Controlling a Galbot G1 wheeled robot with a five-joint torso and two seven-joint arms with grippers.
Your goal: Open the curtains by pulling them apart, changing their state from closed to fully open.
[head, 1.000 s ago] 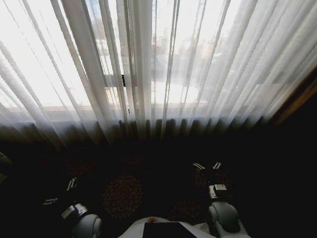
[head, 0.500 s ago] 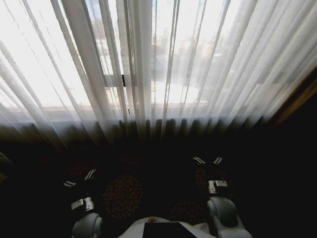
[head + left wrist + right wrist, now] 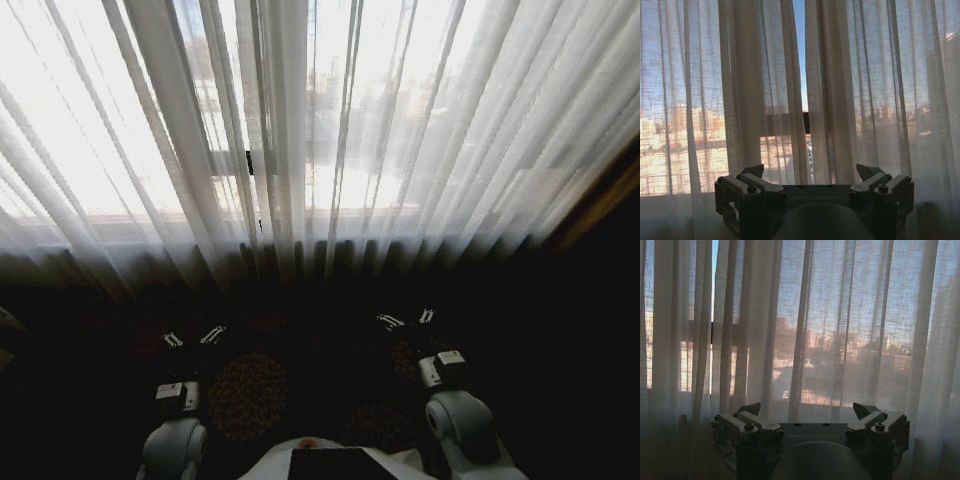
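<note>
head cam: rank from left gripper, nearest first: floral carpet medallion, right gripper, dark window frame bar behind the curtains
1. Floral carpet medallion, on the floor just inboard of the left gripper.
2. Right gripper, across on the robot's right, open like the left.
3. Dark window frame bar, up behind the curtains, near the centre seam.

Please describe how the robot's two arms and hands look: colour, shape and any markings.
Both arms end in rounded grey-white shells. The left hand and right hand each have two pale, angular fingers on a dark block with visible bolts. In the wrist views the left hand and right hand carry faint "GALBOT" lettering.
</note>
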